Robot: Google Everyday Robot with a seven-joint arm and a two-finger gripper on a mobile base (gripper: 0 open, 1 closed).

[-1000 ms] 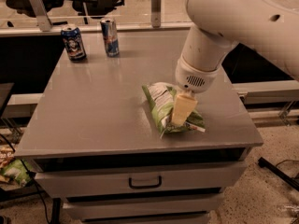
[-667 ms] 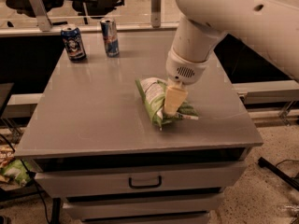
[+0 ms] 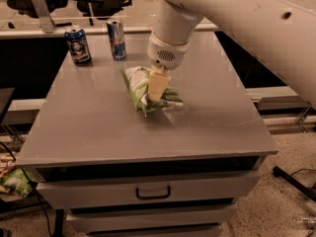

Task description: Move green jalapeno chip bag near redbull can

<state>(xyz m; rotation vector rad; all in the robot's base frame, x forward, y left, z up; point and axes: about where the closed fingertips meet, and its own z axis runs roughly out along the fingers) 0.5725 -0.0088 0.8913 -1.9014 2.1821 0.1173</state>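
Since a second ago, the gripper and the crinkly, pillow-shaped green jalapeno chip bag have travelled together across the flat grey metal table, from right of centre toward its back left. The white arm's cream-coloured fingers are clamped narrowly on the bag's middle. The bag sits near the table's centre, its lower edge seemingly brushing the surface. The tall, slim blue-and-silver redbull can stands upright near the back edge, a short way beyond the bag. A shorter, wider dark-blue can with white emblem stands just left of it. To finish well, keep the carry slow and low, stop short of the slim can so the bag's leading corner cannot topple it, then release.
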